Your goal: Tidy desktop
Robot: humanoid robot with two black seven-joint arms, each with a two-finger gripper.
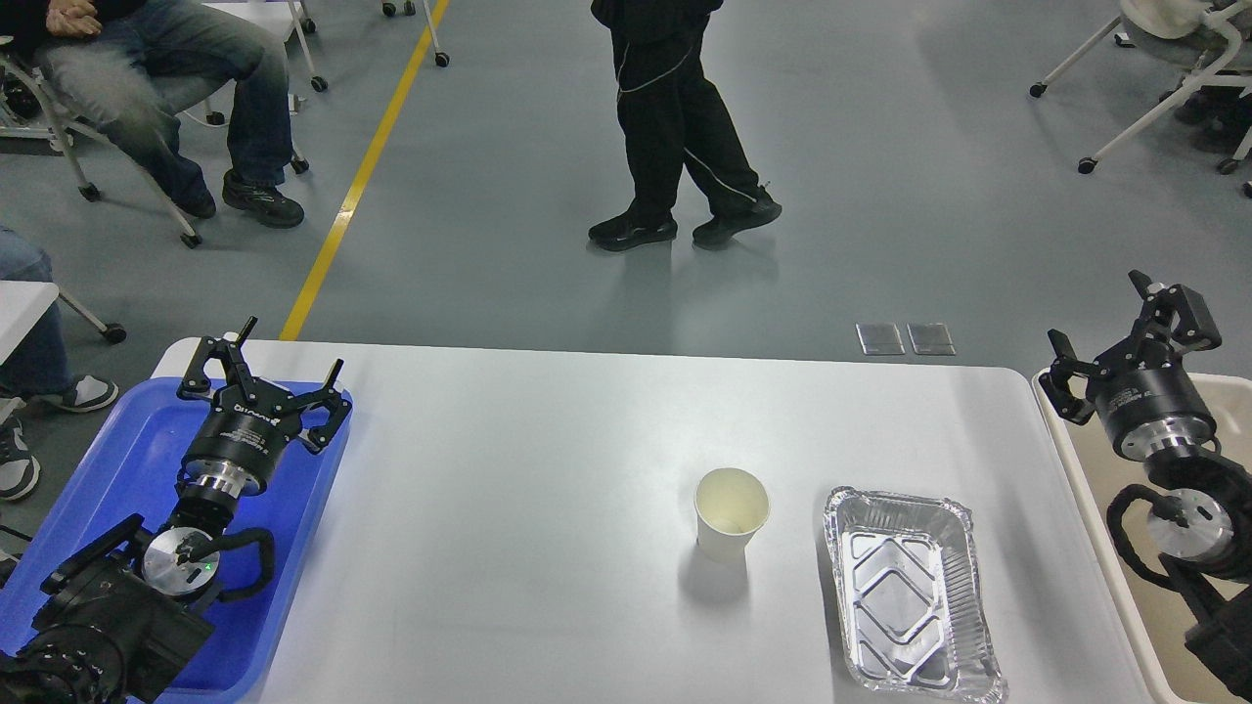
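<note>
The white desktop (509, 489) fills the lower middle of the head view. An empty white paper cup (731, 513) stands upright on it, right of centre. An empty foil container (910, 594) lies just right of the cup, near the front edge. My left gripper (290, 347) is open and empty, held over the far end of the blue tray (127, 460) at the desktop's left edge. My right gripper (1097, 325) is open and empty, raised above the far end of the beige bin (1125, 577) at the right edge.
A person in black (675, 117) stands on the grey floor beyond the desktop. A seated person (166, 88) and wheeled chairs are at the far left, more chairs at the far right. A yellow floor line (362, 176) runs back from the left corner.
</note>
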